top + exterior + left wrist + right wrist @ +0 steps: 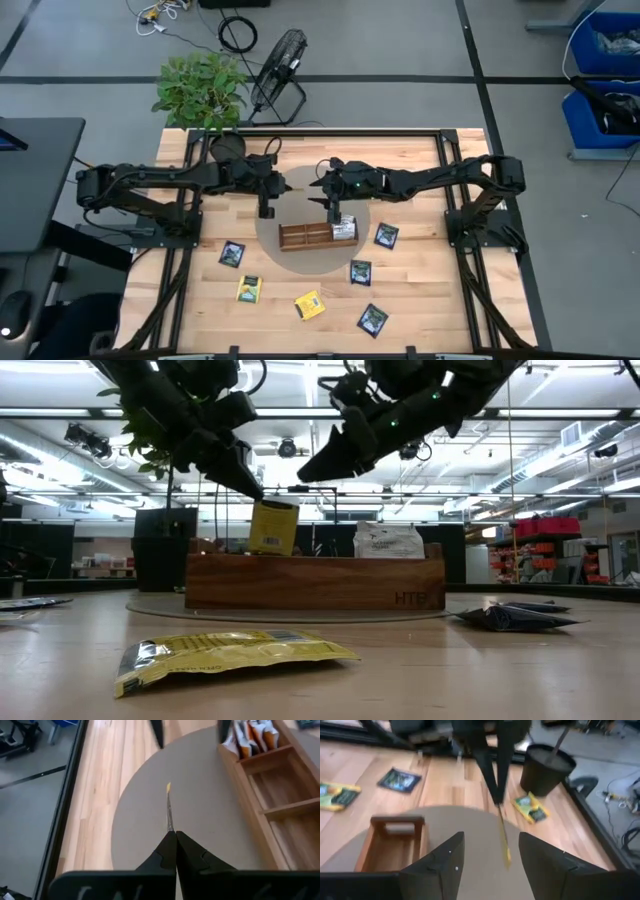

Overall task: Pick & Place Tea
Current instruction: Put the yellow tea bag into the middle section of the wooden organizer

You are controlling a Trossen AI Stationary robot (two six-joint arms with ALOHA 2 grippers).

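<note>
Seen only edge-on in the left wrist view: thin yellow tea sachet, its printed face unreadable. Cut off by that picture's edge: long brown wooden compartment tray and the white-and-orange sachets standing in its end compartment. In the low view, too small to read: print on the white sachet standing in the tray; cut off at the top edge, both dark arms. In the high view, too small to tell: labels on the flat black sachets lying on the pale wooden table.
</note>
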